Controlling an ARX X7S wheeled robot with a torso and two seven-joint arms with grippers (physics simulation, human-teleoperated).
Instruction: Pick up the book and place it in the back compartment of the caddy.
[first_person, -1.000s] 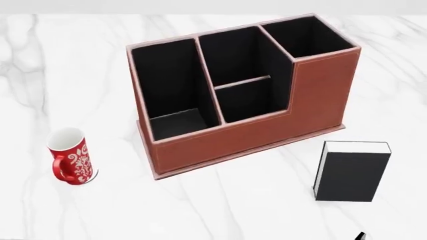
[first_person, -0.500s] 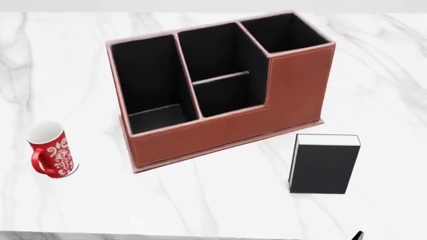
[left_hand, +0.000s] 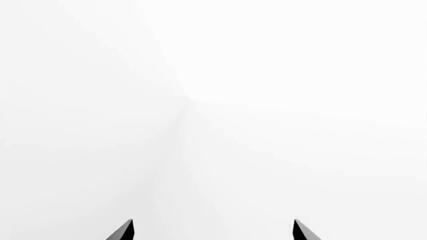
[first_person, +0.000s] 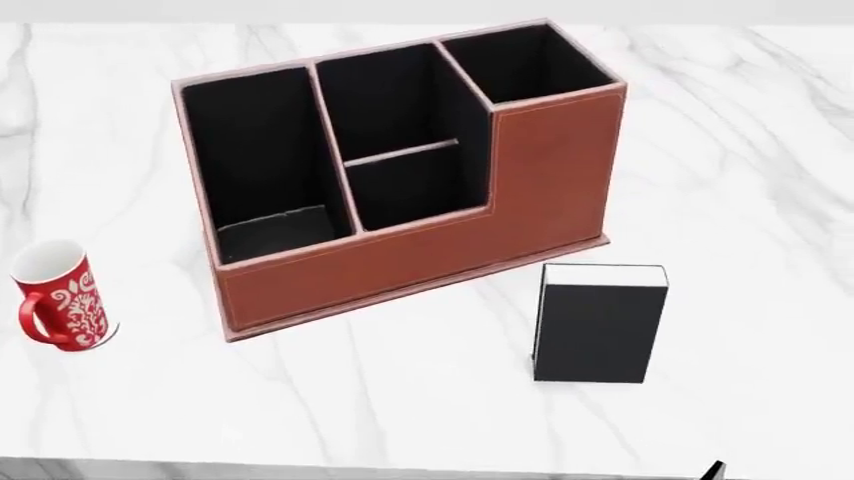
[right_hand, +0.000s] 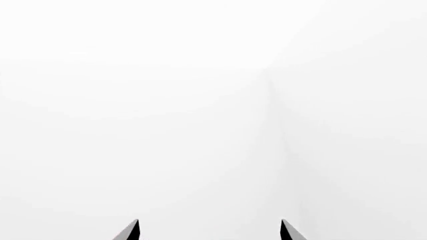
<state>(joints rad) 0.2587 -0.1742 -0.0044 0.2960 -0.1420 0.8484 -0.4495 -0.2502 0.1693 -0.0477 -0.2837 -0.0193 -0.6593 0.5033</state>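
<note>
Book (first_person: 599, 322) stands upright on the marble table (first_person: 747, 180), just in front of the caddy (first_person: 400, 170) near its tall end, untouched. To reach well, bring the right gripper (right_hand: 209, 230) down over the book's top and close across the covers, keeping it upright for the back compartment (first_person: 407, 185). Only the head view shows the objects; both wrist views show blank white, the left gripper (left_hand: 213, 230) and right both spread and empty.
</note>
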